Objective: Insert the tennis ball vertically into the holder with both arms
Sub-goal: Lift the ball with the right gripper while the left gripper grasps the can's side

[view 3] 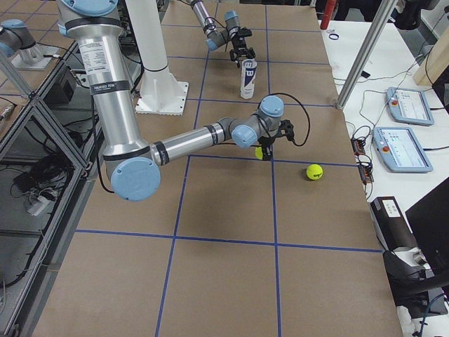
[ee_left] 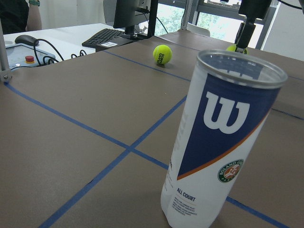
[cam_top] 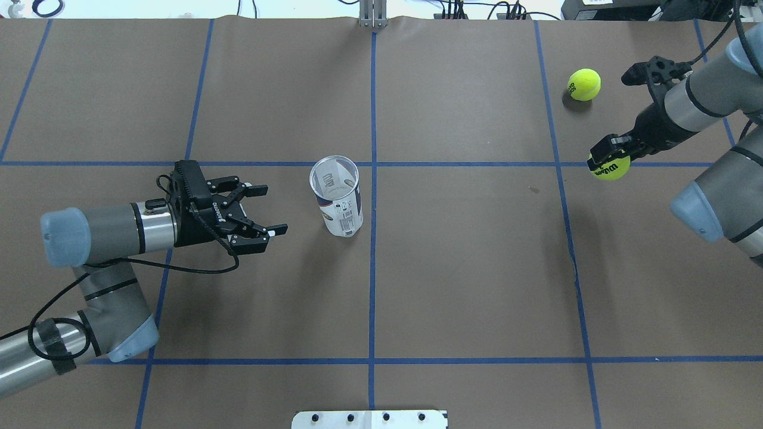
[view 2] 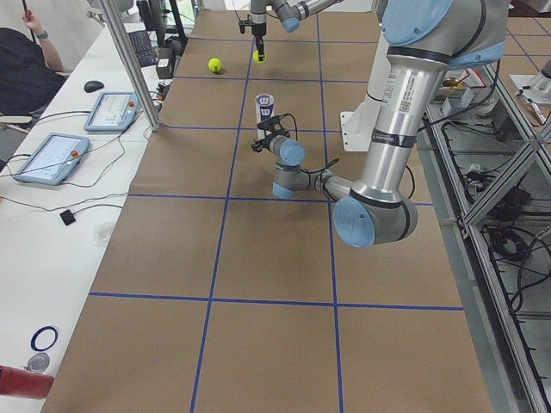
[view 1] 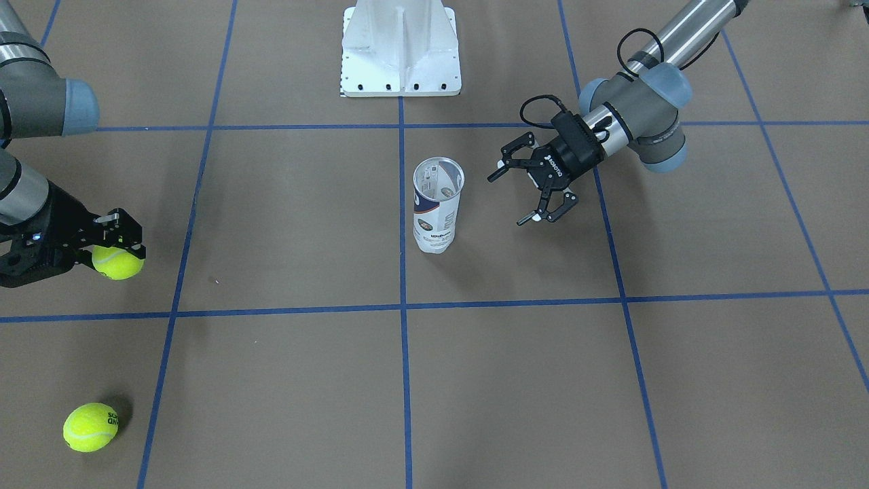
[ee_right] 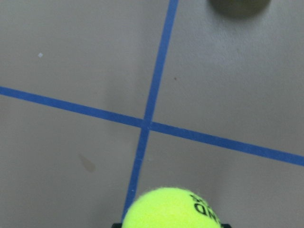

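Brown tabletop [cam_top: 465, 268] lies open around the upright tube [cam_top: 337, 196]. Left gripper [cam_top: 271, 210] hovers level at its 9 o'clock, fingers apart; right gripper [cam_top: 609, 158], at 2 o'clock, clamps a ball [cam_top: 611, 171].

holder [cam_top: 337, 199]: upright on table [cam_top: 465, 268], centre.
left gripper [cam_top: 271, 210]: just left of holder, apart.
held ball [cam_top: 610, 168]: in right gripper [cam_top: 608, 156], far right.
loose ball [cam_top: 583, 84]: on table beyond it.

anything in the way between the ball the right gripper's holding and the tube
Nothing visible. Only bare table lies between the held tennis ball and the upright, open-topped tube. The left gripper is open on the tube's other side.
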{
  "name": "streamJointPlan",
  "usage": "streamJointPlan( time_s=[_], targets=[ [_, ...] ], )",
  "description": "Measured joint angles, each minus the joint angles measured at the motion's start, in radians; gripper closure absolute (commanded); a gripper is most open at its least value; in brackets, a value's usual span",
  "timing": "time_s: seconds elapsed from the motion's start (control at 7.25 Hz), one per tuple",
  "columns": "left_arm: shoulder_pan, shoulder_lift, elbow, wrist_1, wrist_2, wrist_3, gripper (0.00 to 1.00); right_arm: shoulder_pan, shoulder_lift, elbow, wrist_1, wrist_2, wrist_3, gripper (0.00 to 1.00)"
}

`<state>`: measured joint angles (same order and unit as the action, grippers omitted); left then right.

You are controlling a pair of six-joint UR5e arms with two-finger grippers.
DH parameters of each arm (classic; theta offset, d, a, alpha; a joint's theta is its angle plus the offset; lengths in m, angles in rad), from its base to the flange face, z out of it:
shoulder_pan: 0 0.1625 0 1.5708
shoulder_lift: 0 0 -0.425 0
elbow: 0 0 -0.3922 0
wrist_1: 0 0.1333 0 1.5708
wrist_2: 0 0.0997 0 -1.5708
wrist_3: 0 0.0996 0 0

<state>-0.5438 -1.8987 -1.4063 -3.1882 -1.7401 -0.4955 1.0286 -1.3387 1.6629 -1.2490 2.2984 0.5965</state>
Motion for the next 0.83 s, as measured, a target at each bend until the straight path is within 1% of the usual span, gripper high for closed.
streamJointPlan(
  time_s=[0.28, 0.83],
  targets=[
    [0.028, -0.053, 0.045, 0.001, 0.004, 0.002, 0.02, 0.016, 0.031, 0.000, -0.001, 0.028, 0.006, 1.00],
    [0.039, -0.094, 0.070, 0.003, 0.005, 0.003, 0.02, 0.021, 0.074, 0.008, -0.001, 0.042, 0.013, 1.00]
  ],
)
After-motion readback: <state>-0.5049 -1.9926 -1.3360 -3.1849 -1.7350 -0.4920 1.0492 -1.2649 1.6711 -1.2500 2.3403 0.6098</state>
